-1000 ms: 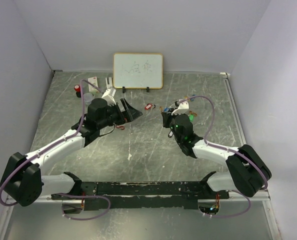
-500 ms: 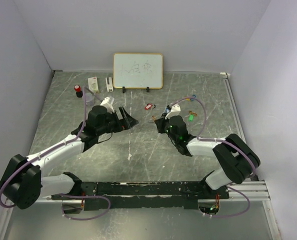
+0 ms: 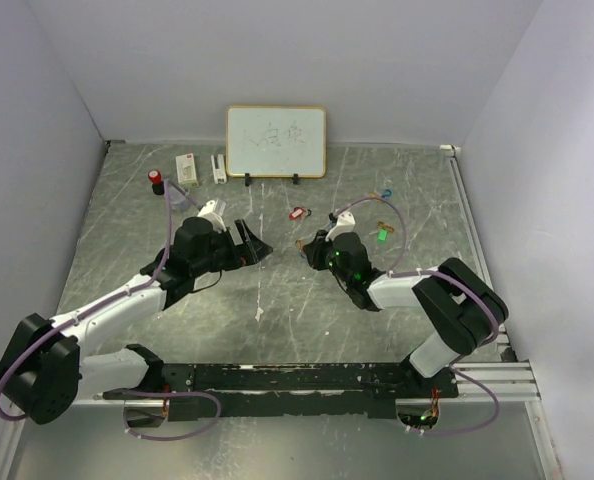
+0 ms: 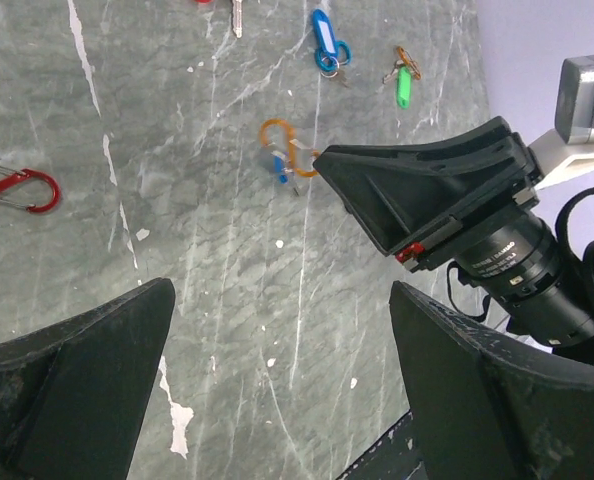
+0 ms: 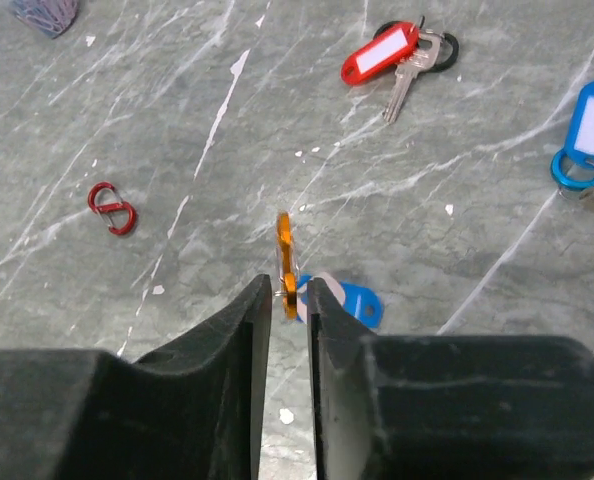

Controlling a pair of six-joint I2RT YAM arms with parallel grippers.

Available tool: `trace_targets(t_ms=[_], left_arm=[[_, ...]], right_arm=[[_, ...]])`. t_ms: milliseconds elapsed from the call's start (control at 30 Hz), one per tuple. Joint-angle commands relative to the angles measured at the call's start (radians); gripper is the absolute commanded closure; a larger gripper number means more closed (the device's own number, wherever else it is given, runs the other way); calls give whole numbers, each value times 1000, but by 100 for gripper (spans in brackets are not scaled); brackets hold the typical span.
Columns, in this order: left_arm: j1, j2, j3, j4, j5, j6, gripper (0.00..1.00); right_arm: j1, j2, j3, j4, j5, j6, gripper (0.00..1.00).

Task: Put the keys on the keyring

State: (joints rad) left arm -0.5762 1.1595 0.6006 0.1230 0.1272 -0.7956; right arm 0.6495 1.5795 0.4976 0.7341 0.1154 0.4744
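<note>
My right gripper [image 5: 289, 290] is slightly open around an orange carabiner clip [image 5: 286, 258] and is letting it go edge-up above the table. A blue key tag [image 5: 357, 302] hangs from that clip. The left wrist view shows the same clip [image 4: 275, 135] at the right gripper's tip. My left gripper [image 4: 282, 400] is open and empty, facing the right gripper [image 3: 307, 246] across a small gap at the table's middle. A red key tag with a metal key [image 5: 382, 52], a second blue key tag [image 5: 592, 125] and a green key tag [image 4: 404, 86] lie loose on the table.
A red S-shaped clip [image 5: 110, 208] lies left of the orange clip. A whiteboard [image 3: 276, 141] stands at the back. A red-capped bottle [image 3: 156, 180] and small white boxes [image 3: 187, 166] sit at the back left. A blue ring [image 3: 385, 193] lies at the back right.
My right gripper has moved left towards the middle with the orange clip. My left gripper has come nearer and lower, pointing at the right gripper.
</note>
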Motion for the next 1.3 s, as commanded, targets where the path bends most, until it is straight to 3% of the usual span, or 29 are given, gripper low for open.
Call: trace_targets(t_ms=[0, 67, 167, 333, 600, 1267], left_arm=[[9, 14, -7, 21, -6, 12, 0], [9, 24, -3, 21, -3, 12, 0], [9, 28, -5, 28, -3, 11, 0], [9, 33, -8, 33, -3, 12, 0], [9, 75, -9, 38, 6, 13, 0], [9, 101, -12, 46, 12, 13, 0]], right_arm=[[2, -20, 28, 4, 27, 12, 65], [2, -53, 19, -17, 54, 11, 51], [-3, -108, 18, -110, 120, 7, 44], [-64, -157, 73, -404, 235, 84, 44], [-142, -138, 144, -649, 222, 76, 44], [-142, -40, 156, -675, 208, 13, 58]])
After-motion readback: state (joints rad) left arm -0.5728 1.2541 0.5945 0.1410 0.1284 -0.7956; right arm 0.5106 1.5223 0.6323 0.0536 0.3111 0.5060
